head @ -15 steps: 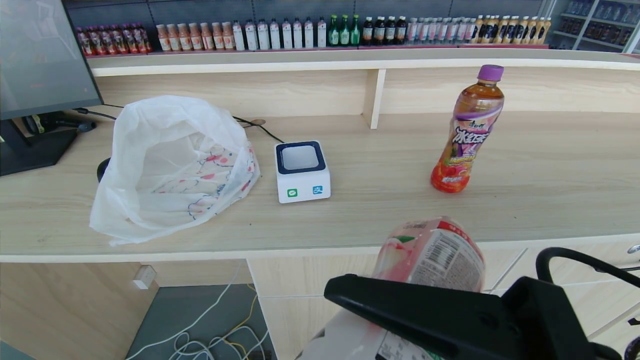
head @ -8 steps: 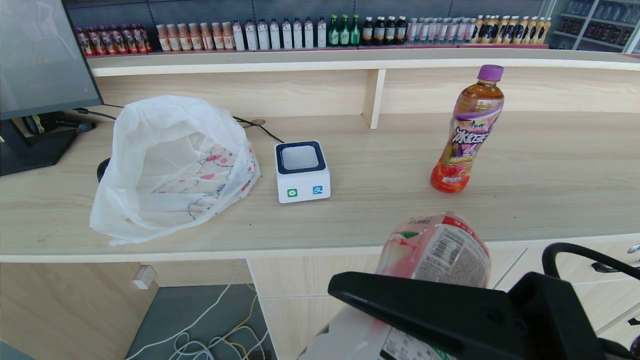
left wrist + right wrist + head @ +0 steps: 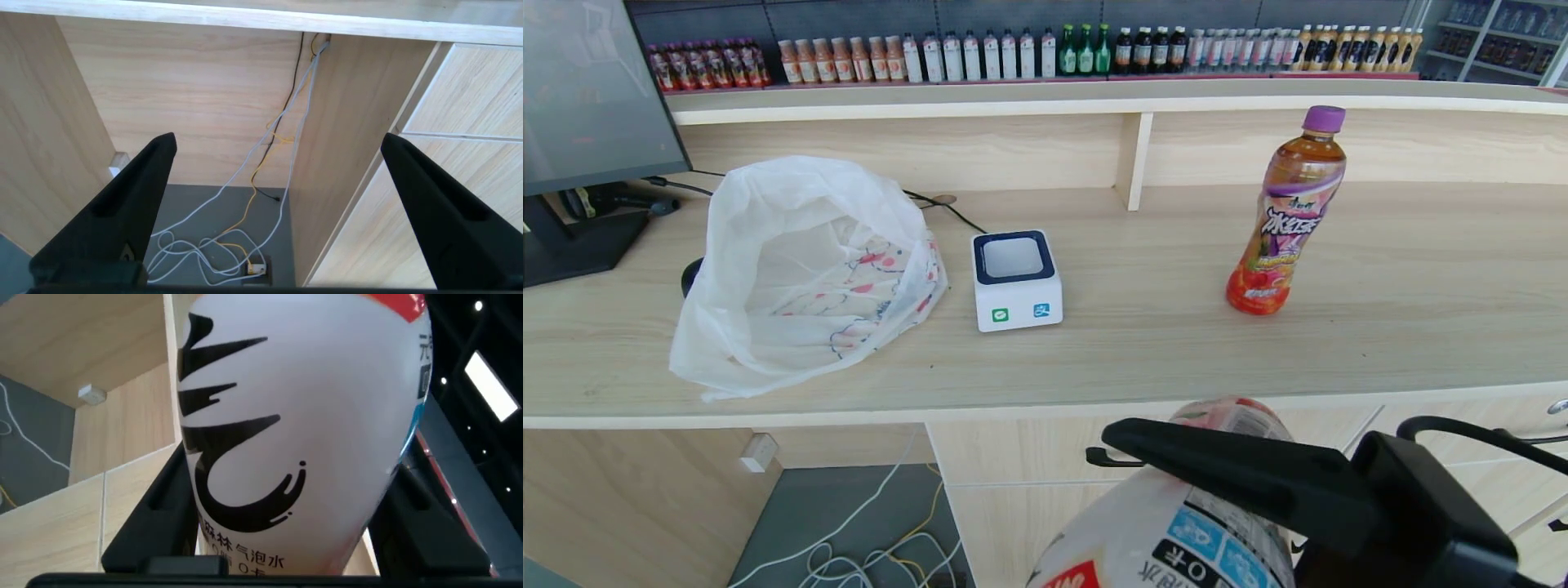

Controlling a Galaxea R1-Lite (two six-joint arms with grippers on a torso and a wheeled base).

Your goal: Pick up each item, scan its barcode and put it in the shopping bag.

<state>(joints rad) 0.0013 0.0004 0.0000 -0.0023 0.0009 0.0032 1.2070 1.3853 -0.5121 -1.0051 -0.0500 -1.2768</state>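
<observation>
The wooden counter (image 3: 1143,343) carries everything for the task, set in a row, so that one arm can pass from item to scanner to bag.

The white shopping bag (image 3: 800,261) lies at the robot's left on the counter. Its mouth is open toward the robot, probably so that an item can be pushed in without a second hand.

An orange tea bottle (image 3: 1286,216) with a purple cap stands upright at the right, well apart from the scanner. It looks not yet handled and waits for its turn.

A second bottle (image 3: 1168,531), with a white label, is in the air in front of the counter's edge, close to the robot and tilted on its side. I see part of a barcode on the side that faces up.

The small white scanner (image 3: 1016,282) stands between bag and tea bottle, just beside the bag, with its window facing up. So I judge that the barcode must be turned downward over it.

The right gripper (image 3: 286,514) has its fingers closed on both sides of the white-label bottle.

The left gripper (image 3: 274,212) hangs below the counter, spread wide with nothing in it.
</observation>
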